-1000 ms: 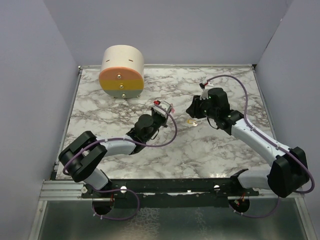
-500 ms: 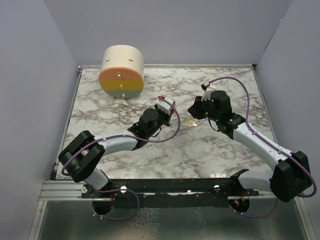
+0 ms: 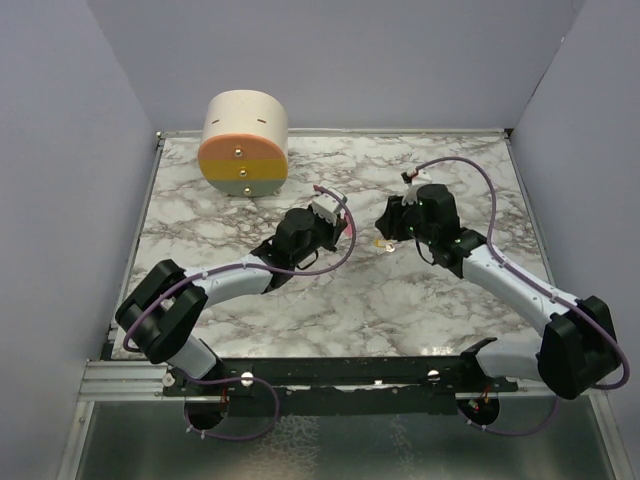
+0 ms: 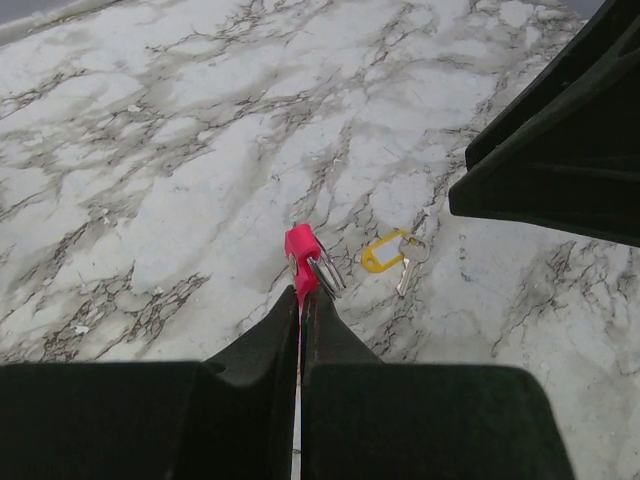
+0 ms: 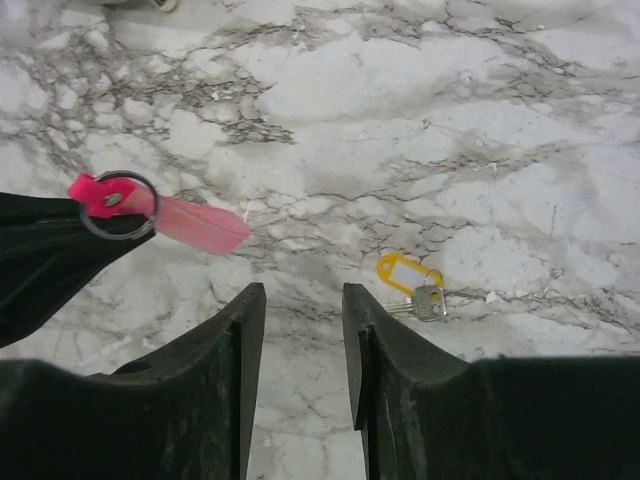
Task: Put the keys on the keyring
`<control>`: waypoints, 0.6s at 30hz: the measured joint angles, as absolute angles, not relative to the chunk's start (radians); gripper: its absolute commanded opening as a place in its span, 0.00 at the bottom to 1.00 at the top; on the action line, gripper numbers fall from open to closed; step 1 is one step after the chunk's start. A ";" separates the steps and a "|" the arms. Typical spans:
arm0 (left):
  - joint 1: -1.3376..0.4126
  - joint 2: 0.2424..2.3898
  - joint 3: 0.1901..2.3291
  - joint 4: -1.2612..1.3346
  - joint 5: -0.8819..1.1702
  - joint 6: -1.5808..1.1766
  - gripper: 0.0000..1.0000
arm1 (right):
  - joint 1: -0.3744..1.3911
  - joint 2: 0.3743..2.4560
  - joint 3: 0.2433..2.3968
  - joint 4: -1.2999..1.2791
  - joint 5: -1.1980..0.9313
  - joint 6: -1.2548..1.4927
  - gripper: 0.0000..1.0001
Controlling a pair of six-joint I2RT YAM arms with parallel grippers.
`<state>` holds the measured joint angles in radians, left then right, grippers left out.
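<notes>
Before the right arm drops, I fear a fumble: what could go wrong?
The small silver key with yellow oblong tag lies flat on the marble tabletop, so the open right claw may skid off it. The metal ring on the pink strap juts beyond the shut left claw and could twist.

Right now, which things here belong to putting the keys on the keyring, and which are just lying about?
Part of the job:
keys, lying loose
keyring, pinched in the left gripper
right gripper, open near the keys

Just lying about:
cream-and-orange cylinder, far left corner
</notes>
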<state>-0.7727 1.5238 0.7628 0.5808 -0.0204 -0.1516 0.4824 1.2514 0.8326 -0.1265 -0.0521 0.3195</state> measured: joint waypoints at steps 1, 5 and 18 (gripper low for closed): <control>-0.764 1.524 0.763 0.575 -0.010 -0.156 0.00 | 0.482 1.262 0.833 -0.126 -0.041 0.320 0.40; -0.743 1.523 0.763 0.560 0.017 -0.166 0.00 | 0.482 1.375 0.855 -0.162 -0.004 0.329 0.40; -0.721 1.491 0.738 0.552 0.069 -0.175 0.00 | 0.482 1.562 0.899 -0.234 0.089 0.359 0.33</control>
